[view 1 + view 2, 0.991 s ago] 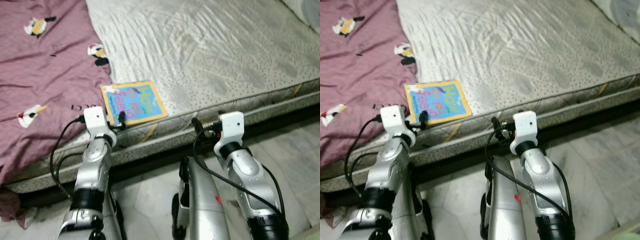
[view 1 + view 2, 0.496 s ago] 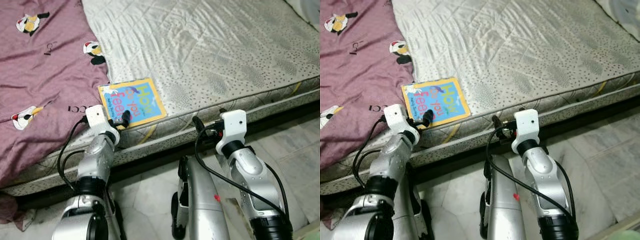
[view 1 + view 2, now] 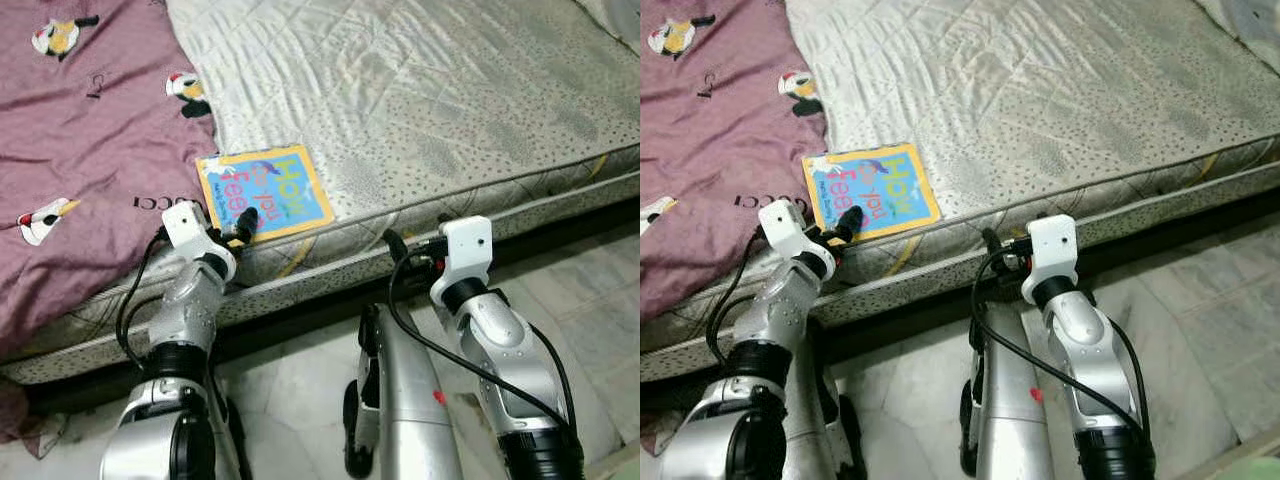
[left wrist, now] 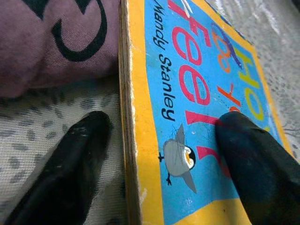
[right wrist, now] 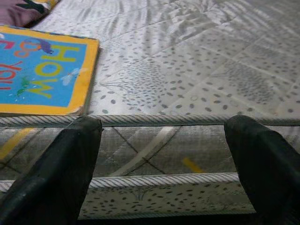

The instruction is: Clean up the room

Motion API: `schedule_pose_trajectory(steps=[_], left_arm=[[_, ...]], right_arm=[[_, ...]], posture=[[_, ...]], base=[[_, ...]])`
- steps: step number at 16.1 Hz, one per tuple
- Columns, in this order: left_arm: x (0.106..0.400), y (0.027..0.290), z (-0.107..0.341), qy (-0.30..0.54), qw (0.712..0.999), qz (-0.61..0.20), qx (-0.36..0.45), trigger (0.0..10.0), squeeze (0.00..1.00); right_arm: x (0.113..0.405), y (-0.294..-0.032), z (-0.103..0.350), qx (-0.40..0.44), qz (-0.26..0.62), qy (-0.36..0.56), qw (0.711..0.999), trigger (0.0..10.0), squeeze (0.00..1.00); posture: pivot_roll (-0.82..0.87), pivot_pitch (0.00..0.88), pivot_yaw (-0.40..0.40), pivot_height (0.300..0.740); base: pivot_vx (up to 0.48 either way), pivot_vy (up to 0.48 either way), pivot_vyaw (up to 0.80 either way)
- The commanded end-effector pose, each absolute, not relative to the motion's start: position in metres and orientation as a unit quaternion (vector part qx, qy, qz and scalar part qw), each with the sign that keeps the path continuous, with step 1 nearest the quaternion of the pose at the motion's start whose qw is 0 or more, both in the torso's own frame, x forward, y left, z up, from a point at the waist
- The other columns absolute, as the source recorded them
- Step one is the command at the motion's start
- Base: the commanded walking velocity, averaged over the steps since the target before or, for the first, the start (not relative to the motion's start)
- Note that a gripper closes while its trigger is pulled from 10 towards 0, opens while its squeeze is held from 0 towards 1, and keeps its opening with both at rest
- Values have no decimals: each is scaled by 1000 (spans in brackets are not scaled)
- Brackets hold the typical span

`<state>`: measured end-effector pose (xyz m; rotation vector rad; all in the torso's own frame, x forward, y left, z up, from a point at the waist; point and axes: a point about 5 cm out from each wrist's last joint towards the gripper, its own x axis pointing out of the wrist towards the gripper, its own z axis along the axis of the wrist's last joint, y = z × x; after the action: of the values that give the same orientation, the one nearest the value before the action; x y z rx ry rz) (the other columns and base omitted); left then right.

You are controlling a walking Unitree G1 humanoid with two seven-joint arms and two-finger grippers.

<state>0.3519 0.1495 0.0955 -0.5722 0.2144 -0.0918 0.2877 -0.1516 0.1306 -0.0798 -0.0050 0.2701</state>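
Step in hand: the pick-up of the flat, yellow-bordered blue children's board book, judged from the left claw sitting at the book's near corner.
Book's place: it lies flat on the grey speckled quilted mattress, close to the mattress's front edge, with one side touching the maroon bird-print blanket.
Left claw: spread, straddling the book's edge. In the left wrist view one black finger rests on the blue cover and the other lies on the mattress just beside the book's spine; nothing is pinched yet.
Right claw: spread and empty, facing the mattress's piped side, below the front edge and well apart from the book.
Next move, as a judgement: the left fingers need to press together on the thin board edge, probably with one finger slipped under the book, before a lift; a flat book on soft fabric may slide away instead of being caught.
Count: one book, one mattress, one blanket with several printed birds, two claws.
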Motion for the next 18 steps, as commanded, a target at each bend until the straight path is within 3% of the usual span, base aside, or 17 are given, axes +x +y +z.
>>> schedule_pose_trajectory(steps=[1,4,8,12,18], left_arm=[[346,138,79,151,939,-64,-301,0,0],[351,139,85,151,930,-90,-323,0,0],[353,141,91,142,921,-103,-349,0,0],[357,140,107,115,905,-115,-394,0,0],[361,142,125,88,909,-121,-389,0,0]], right_arm=[[285,-149,134,-26,149,-8,988,10000,0],[284,-128,142,47,264,1,963,10000,0],[274,-116,142,67,365,24,928,10000,0],[291,-122,141,39,303,4,952,10000,0],[298,-120,139,35,290,-2,956,10000,0]], posture=[[-152,206,-48,469],[-151,197,-33,469],[-137,182,-33,469],[-108,155,-27,469],[-75,118,-11,469]], base=[[0,0,0],[0,0,0],[0,0,0],[0,0,0],[0,0,0]])
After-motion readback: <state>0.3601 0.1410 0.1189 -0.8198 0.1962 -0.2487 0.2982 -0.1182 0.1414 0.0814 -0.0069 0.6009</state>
